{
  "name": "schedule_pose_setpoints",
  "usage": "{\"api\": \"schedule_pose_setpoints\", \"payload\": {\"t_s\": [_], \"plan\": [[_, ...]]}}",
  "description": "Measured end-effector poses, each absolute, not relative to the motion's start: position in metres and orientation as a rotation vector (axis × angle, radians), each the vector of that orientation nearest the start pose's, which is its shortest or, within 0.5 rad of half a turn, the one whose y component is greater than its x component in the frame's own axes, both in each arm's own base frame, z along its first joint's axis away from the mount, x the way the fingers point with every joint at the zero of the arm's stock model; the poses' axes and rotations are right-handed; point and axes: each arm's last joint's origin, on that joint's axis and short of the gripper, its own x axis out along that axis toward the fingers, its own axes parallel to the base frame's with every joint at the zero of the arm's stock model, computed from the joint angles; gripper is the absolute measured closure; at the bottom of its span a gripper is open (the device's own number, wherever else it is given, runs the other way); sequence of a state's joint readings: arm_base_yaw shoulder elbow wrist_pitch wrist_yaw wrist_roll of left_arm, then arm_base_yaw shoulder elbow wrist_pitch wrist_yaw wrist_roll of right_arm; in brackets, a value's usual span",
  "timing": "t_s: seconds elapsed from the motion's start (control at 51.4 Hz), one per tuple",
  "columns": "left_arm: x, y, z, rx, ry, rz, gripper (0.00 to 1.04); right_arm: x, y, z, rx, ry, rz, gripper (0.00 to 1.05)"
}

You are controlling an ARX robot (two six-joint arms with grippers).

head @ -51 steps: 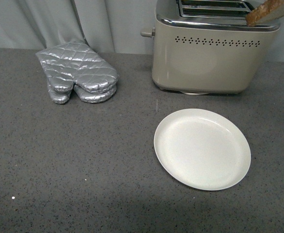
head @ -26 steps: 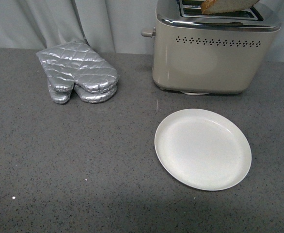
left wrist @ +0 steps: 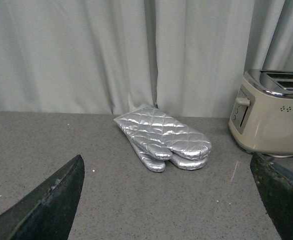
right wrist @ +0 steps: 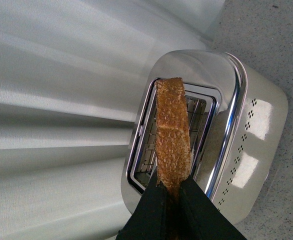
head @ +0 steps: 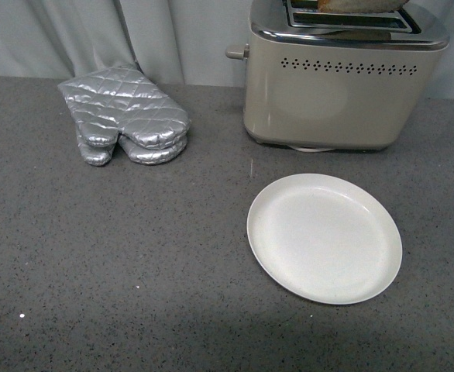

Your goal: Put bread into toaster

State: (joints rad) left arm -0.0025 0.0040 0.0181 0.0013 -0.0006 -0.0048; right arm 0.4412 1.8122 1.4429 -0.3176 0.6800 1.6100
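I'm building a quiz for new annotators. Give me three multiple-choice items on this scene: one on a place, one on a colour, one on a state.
1. Where does the plate lie?
A. in front of the toaster
B. on top of the toaster
C. behind the toaster

2. What colour are the oven mitts?
A. red
B. silver
C. green

3. The bread is:
A. lying on the plate
B. pinched by the right gripper over the toaster's slots
C. under the oven mitts

Answers: 1 A, the front view shows the plate nearer than the toaster. 2 B, the quilted fabric is shiny silver. 3 B, the right wrist view shows both fingers clamping the slice edge-on above a slot.
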Motion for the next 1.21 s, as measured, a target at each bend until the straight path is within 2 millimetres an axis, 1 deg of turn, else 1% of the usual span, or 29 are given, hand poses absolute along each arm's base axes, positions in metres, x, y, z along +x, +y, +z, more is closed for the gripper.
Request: {"api": "schedule_pose_setpoints", "payload": {"t_s": [0.448, 0.895, 0.915, 0.934, 0.973, 0.993, 1.032, 1.09, 1.168, 1.207], "plan": [[0.097, 0.0, 0.17, -0.005, -0.015, -0.002, 0.07, 0.388, 0.161, 0.257, 1.194, 0.275, -0.653, 1.03], [0.097, 0.0, 0.17, -0.005, -0.015, -0.002, 0.07, 0.405, 0.154, 0.239, 1.156, 0.292, -0.682, 1.03], [0.097, 0.0, 0.17, -0.005, -0.015, -0.002, 0.07, 0.405, 0.154, 0.239, 1.147, 0.293, -0.678, 1.0], [0.097, 0.0, 0.17, -0.005, -0.015, -0.002, 0.07, 0.407, 0.154, 0.239, 1.143, 0.291, -0.672, 0.94], [0.097, 0.0, 0.17, -0.005, -0.015, -0.002, 0.07, 0.408, 0.155, 0.24, 1.133, 0.286, -0.654, 0.87], [0.097, 0.0, 0.17, -0.005, -0.015, -0.002, 0.07, 0.41, 0.155, 0.242, 1.125, 0.277, -0.638, 0.82], [0.097, 0.0, 0.17, -0.005, -0.015, -0.002, 0.07, 0.412, 0.156, 0.245, 1.111, 0.254, -0.619, 0.74], [0.097, 0.0, 0.17, -0.005, -0.015, -0.002, 0.07, 0.414, 0.156, 0.252, 1.063, 0.189, -0.563, 0.6], [0.097, 0.0, 0.17, -0.005, -0.015, -0.002, 0.07, 0.412, 0.157, 0.262, 0.991, 0.132, -0.477, 0.46], [0.097, 0.0, 0.17, -0.005, -0.015, -0.002, 0.07, 0.41, 0.156, 0.267, 0.946, 0.108, -0.441, 0.4]]}}
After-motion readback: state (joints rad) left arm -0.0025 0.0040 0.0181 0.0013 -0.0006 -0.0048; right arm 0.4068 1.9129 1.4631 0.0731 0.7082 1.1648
